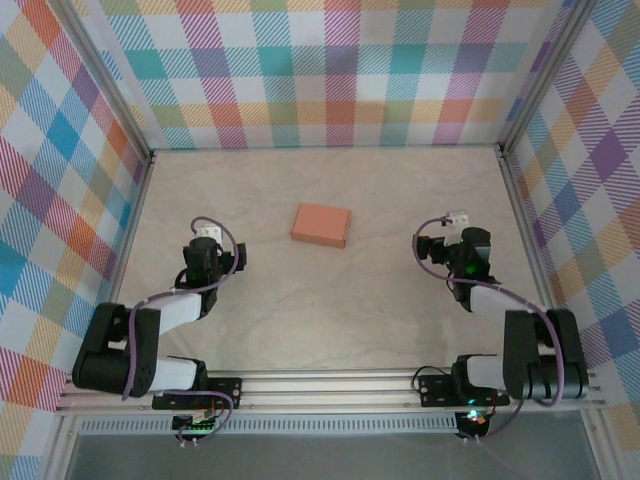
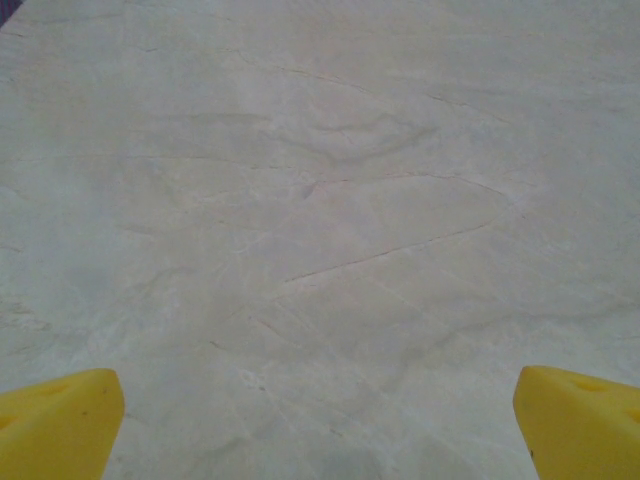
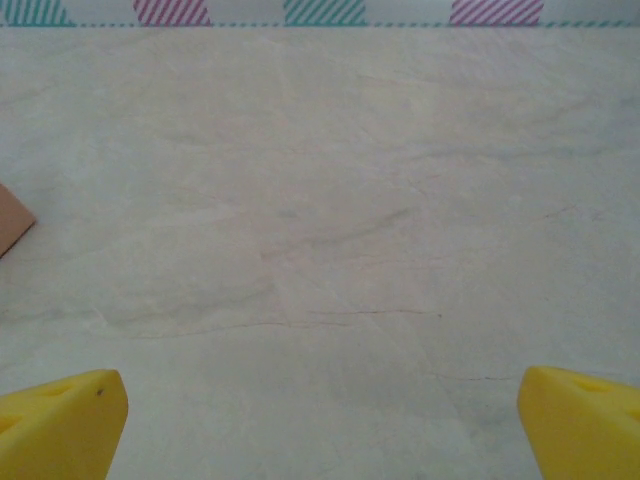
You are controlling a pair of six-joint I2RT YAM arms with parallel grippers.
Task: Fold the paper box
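I see the paper box [image 1: 321, 224], a flat salmon card rectangle, mid-table [image 1: 330, 320] between plaid walls [image 1: 330, 70]. Left gripper [image 2: 320, 430] and right gripper [image 3: 320, 430] flank it, well apart, yellow fingers [image 2: 60, 425] spread.

Item: paper box [image 3: 12, 228], cut off by the right wrist view's left edge; one corner visible, folds indeterminate.
Item: left gripper [image 2: 320, 430] fingers [image 2: 60, 428], right gripper [image 3: 320, 430] fingers [image 3: 580, 425], flanking the paper box: tips visible, remainder cut off at the lower edges.
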